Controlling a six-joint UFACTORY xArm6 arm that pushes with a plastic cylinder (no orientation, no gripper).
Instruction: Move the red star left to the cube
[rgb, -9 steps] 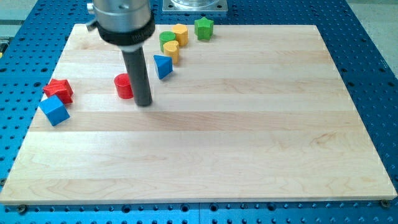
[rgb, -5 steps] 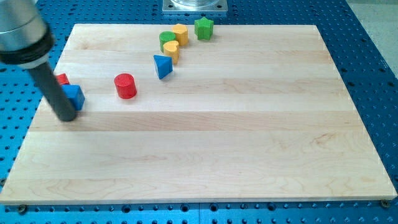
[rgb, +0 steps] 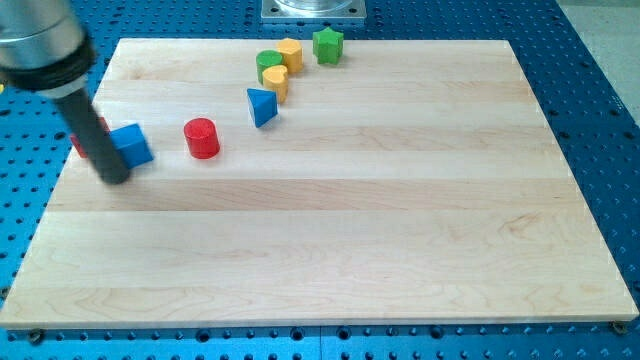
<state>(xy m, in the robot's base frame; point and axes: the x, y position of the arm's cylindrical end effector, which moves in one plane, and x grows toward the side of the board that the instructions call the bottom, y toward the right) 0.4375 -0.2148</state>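
Note:
The blue cube (rgb: 132, 144) sits near the board's left edge. The red star (rgb: 80, 143) is just left of it, mostly hidden behind my rod; only slivers of red show on either side of the rod. My tip (rgb: 115, 177) rests on the board at the cube's lower left corner, touching or nearly touching it. The rod rises up and to the left, out of the view's top left corner.
A red cylinder (rgb: 202, 137) stands right of the cube. A blue triangular block (rgb: 261, 105), two yellow blocks (rgb: 276, 82) (rgb: 290, 53), a green cylinder (rgb: 268, 62) and a green star (rgb: 327, 44) cluster at the board's top middle.
My rod swung from beside the red cylinder to the left edge. The blue cube has moved up and right; the red star is now hidden behind the rod.

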